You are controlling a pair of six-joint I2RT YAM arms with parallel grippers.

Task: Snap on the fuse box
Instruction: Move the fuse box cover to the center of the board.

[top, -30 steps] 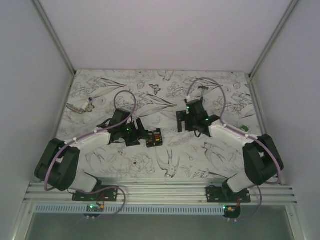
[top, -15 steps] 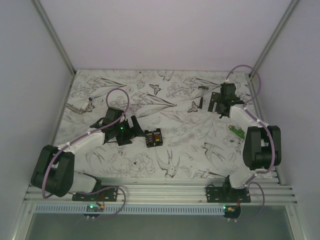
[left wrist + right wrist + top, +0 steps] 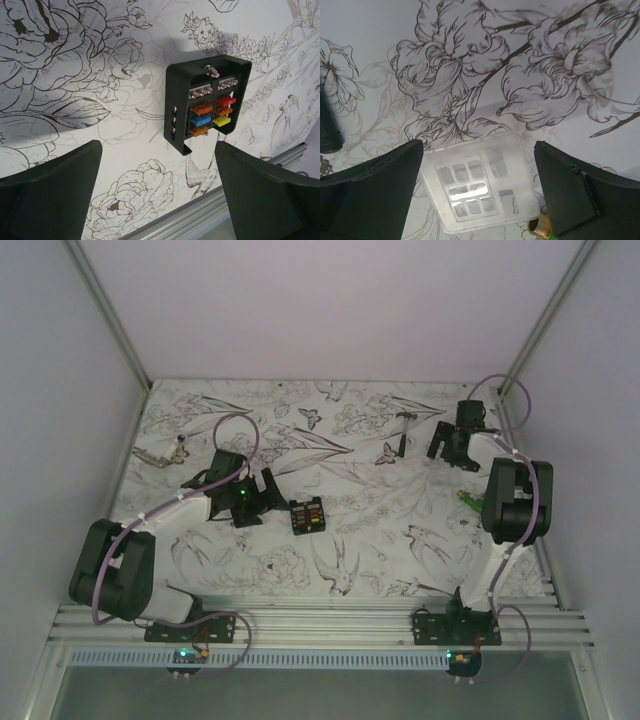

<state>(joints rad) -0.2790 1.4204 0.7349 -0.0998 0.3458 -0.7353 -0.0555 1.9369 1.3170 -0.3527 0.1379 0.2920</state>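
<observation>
The fuse box (image 3: 306, 515) is a small black box with blue, yellow and orange fuses, lying face up mid-table. In the left wrist view it (image 3: 207, 107) lies just beyond my fingers. My left gripper (image 3: 262, 492) (image 3: 157, 165) is open and empty, just left of the box and apart from it. My right gripper (image 3: 450, 452) (image 3: 477, 146) is open and empty at the far right back. It hovers over a clear plastic cover (image 3: 480, 192) that lies flat on the table between its fingers.
A brass-tipped green object (image 3: 470, 500) (image 3: 540, 231) lies beside the clear cover. A small dark hammer (image 3: 400, 445) lies mid-back. A small metal item (image 3: 160, 453) lies at the back left. The table's near rail (image 3: 200, 210) runs well clear of the left fingers.
My right arm has swung from mid-table to the far right back, over the clear cover. My left gripper has drawn back a little to the left of the fuse box.
</observation>
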